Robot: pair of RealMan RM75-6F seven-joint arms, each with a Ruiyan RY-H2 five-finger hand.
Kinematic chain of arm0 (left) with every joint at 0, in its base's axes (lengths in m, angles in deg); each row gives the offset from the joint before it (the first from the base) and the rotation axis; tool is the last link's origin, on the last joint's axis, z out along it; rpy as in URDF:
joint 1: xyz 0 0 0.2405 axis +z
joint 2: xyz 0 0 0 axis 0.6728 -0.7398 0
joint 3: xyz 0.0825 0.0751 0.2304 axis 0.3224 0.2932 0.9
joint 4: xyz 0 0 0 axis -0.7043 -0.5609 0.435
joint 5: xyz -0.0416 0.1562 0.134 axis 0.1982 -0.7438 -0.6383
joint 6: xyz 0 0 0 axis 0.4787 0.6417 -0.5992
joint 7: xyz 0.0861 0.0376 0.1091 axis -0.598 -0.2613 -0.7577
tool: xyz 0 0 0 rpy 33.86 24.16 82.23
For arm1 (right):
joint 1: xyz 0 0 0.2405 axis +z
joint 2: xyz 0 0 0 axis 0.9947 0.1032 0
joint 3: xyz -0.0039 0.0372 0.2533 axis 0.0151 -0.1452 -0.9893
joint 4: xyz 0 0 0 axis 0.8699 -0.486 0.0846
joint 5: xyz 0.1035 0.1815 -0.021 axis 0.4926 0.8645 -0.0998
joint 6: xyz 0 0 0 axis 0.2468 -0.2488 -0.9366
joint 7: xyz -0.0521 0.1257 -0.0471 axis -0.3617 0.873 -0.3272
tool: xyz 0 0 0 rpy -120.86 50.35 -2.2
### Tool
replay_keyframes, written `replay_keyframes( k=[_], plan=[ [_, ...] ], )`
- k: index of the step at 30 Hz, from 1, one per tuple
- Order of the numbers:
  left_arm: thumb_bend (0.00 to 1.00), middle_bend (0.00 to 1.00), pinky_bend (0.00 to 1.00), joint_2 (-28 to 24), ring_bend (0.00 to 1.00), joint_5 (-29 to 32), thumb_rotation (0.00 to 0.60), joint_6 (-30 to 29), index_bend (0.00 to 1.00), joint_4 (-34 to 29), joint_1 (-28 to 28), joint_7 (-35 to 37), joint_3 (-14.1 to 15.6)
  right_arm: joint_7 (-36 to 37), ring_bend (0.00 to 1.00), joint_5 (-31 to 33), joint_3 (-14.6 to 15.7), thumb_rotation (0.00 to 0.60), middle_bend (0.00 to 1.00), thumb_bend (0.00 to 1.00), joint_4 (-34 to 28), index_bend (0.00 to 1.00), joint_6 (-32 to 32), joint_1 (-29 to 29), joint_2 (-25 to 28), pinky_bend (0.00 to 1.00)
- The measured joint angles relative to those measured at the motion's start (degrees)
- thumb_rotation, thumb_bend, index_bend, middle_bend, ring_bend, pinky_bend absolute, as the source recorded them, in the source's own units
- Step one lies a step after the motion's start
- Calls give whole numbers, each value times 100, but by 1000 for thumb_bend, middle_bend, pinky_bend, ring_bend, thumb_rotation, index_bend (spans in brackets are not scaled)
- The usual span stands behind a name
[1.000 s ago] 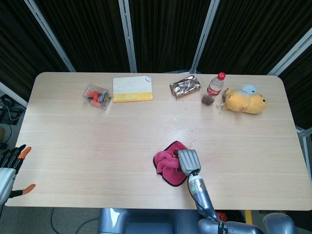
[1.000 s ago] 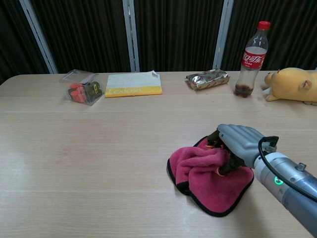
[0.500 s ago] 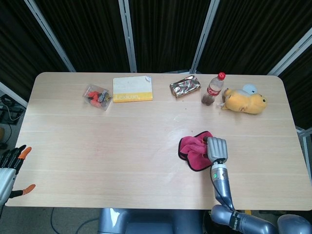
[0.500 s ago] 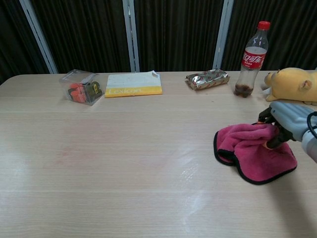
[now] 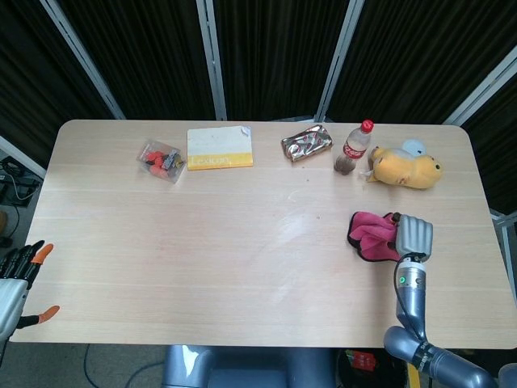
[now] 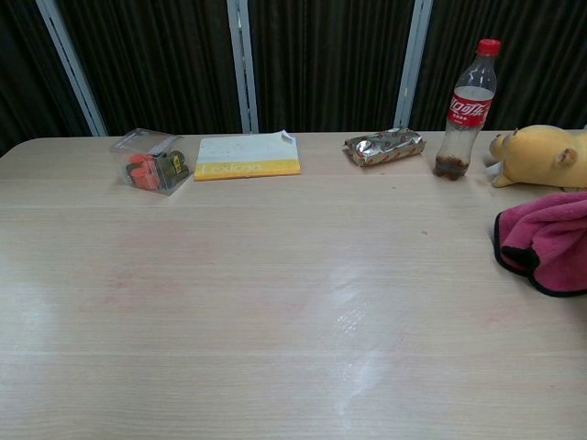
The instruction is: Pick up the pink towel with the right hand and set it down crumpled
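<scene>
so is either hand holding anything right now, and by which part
The right hand grips the pink towel by its bunched right side. The left hand holds nothing.

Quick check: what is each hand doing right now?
Left hand: open, holding nothing, at the table's near-left edge.
Right hand: gripping the pink towel.

We see a pale wooden desk (image 5: 202,242) with rounded corners; black pleated curtains (image 5: 275,56) with grey metal uprights (image 5: 212,56) hang at 12 o'clock.
</scene>
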Motion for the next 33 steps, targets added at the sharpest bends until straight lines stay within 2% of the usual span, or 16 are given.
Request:
replay_keyframes(
  k=[8, 27, 33],
  plan=[
    [0, 0, 0, 28, 0, -76, 600, -70, 3, 7, 17, -18, 7, -84, 530, 39, -17, 600, 633, 391, 3, 748, 25, 59, 8, 760],
    [0, 0, 0, -42, 0, -63, 600, 57, 10, -3, -27, 222, 38, 39, 533, -66, -167, 600, 634, 391, 1261, 751, -363, 905, -1126, 760],
    [0, 0, 0, -54, 0, -40, 600, 104, 13, 6, -43, 255, 42, 262, 533, -217, -159, 600, 634, 392, 1113, 750, -416, 1036, -1400, 760]
  ],
)
